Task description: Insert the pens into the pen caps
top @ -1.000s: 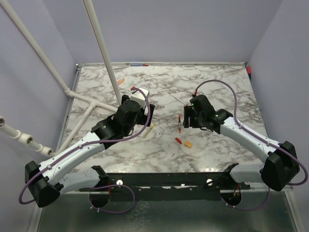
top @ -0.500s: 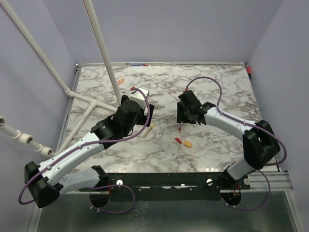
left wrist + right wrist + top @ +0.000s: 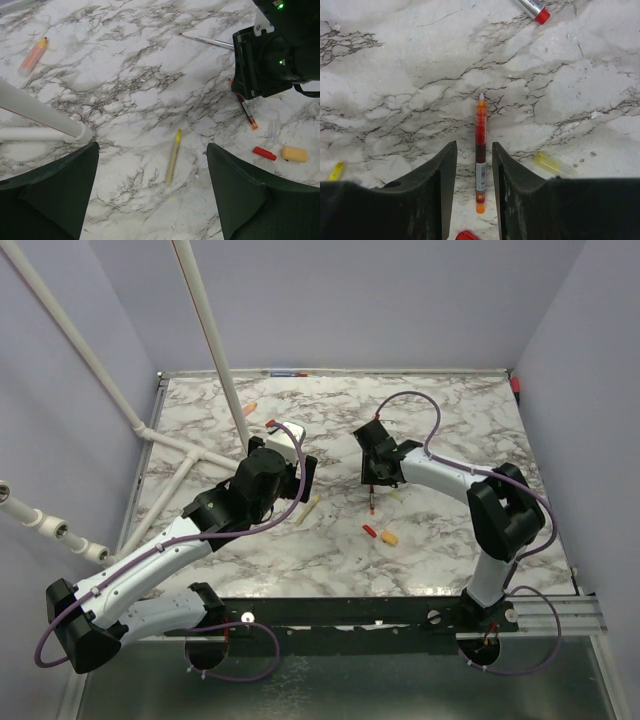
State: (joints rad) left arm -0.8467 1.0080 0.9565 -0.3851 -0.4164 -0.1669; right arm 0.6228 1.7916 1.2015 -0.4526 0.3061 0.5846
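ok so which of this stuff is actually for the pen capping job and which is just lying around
For the job: red pen, yellow pen, orange pen, whitish pen, red cap, yellow-orange cap, translucent yellowish cap.
Just lying about: white pipes, purple cables.

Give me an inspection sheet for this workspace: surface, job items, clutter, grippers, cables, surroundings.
Surface: marble table, no spill seen.
Job's things: red pen, yellow pen, grey pen, orange pen lying loose; red cap and yellow-orange cap side by side.
Clutter: nothing seen.
Grippers: right gripper open, straddling the red pen; left gripper open, empty.
Cables: purple cables along both arms, no snag seen.
Surroundings: white pipes at left, lilac walls.
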